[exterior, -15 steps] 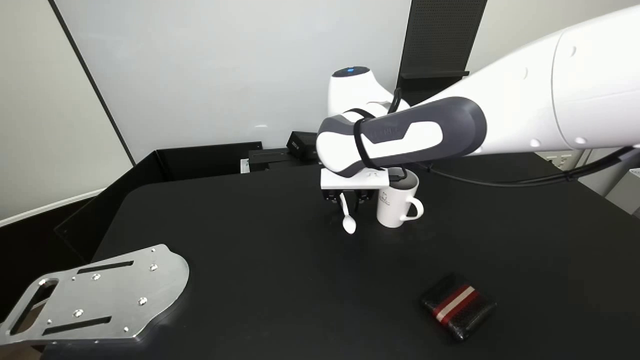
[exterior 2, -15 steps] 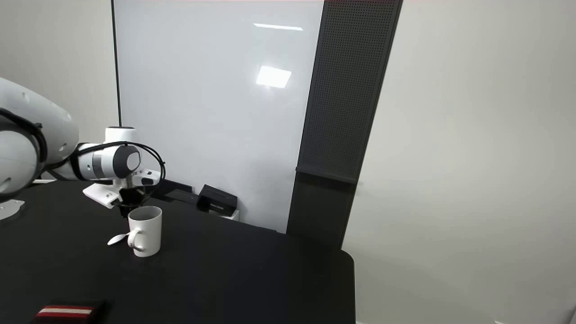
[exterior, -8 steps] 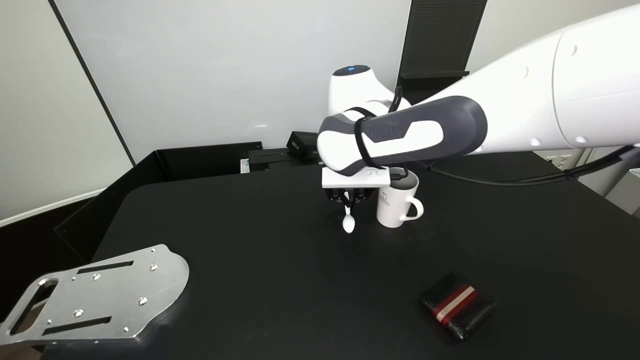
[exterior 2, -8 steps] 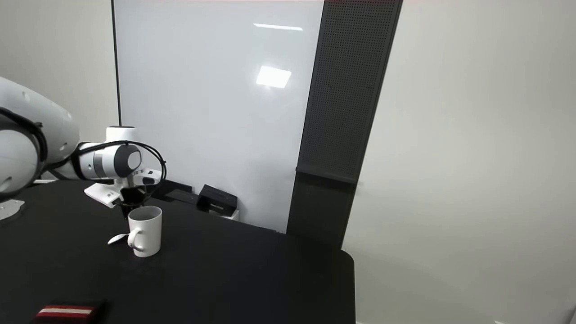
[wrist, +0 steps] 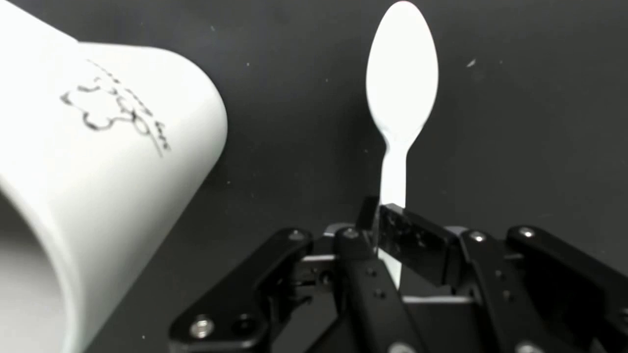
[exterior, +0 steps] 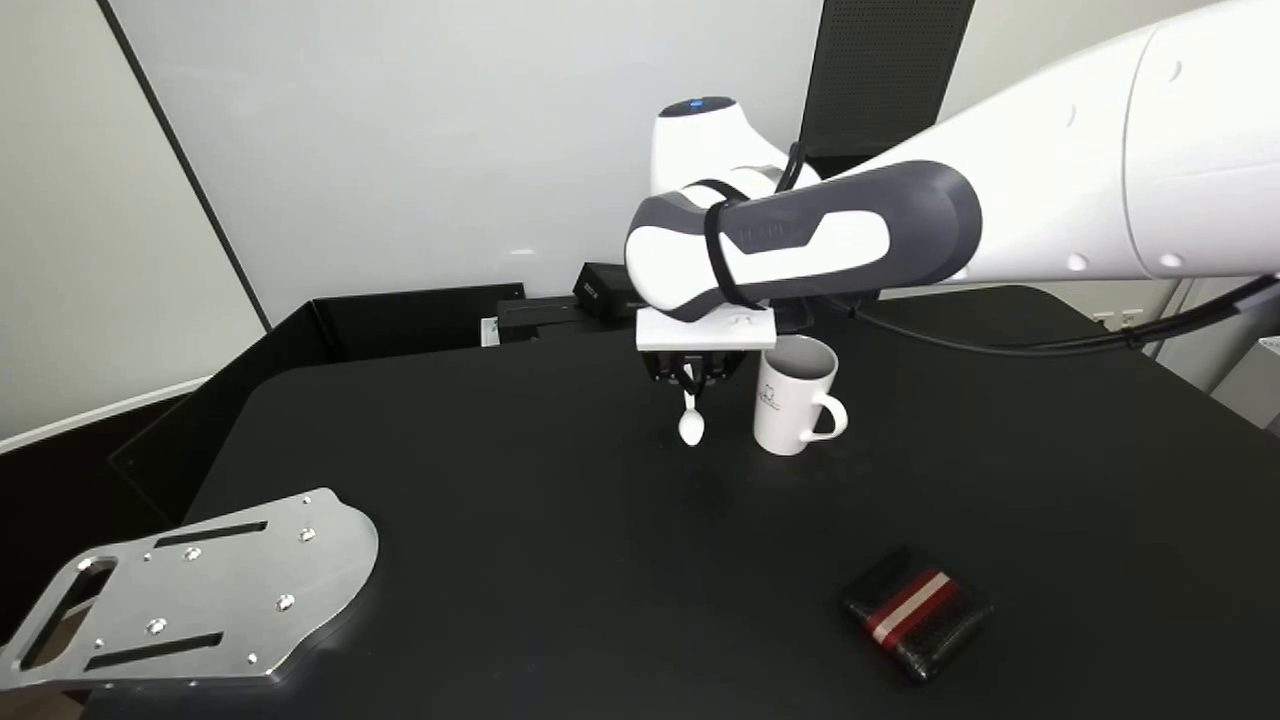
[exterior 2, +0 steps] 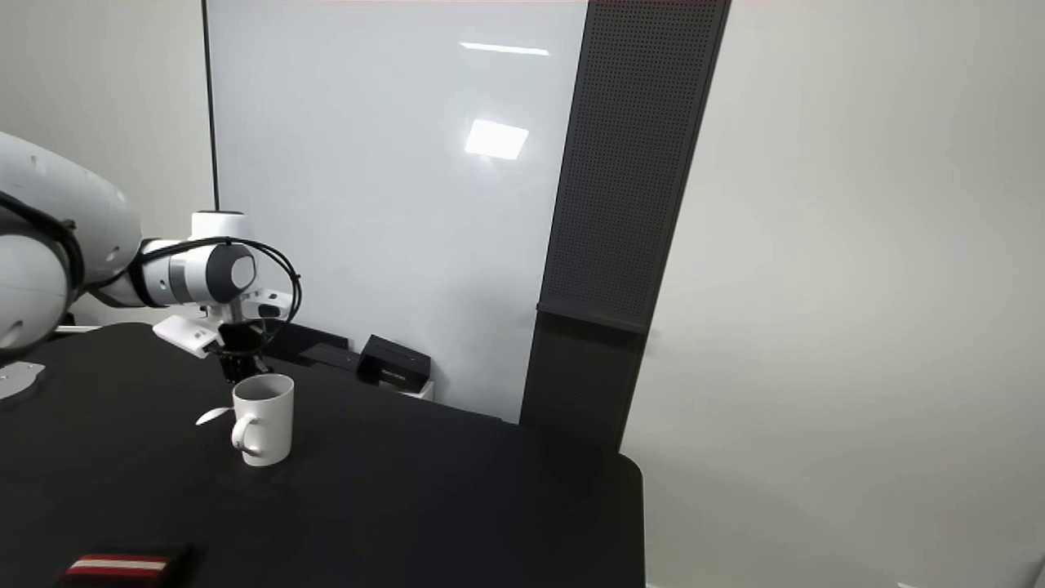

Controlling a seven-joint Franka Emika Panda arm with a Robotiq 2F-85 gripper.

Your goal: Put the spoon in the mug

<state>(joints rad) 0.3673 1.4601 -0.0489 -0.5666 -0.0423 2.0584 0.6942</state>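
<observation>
The white spoon (exterior: 691, 427) is held by its slim handle in my gripper (exterior: 692, 386), with its bowl pointing away from the fingers. In the wrist view the gripper (wrist: 379, 215) is shut on the handle of the spoon (wrist: 402, 73); part of the handle is hidden behind the fingers. The spoon is slightly above the table. The white mug (exterior: 790, 405) stands upright beside the gripper, its loop handle facing away. The mug (wrist: 132, 127) fills the left of the wrist view. In an exterior view the mug (exterior 2: 265, 425) hides part of the spoon (exterior 2: 214, 416).
A black-and-red wallet-like box (exterior: 915, 612) lies at the front of the black table (exterior: 560, 560). A silver metal plate (exterior: 220, 590) is at the table's left edge. A black box (exterior 2: 393, 363) stands at the back by the white wall panel.
The gripper's fingers have shut on the spoon handle. The gripper and spoon have risen a little from the table. The mug has not moved.
</observation>
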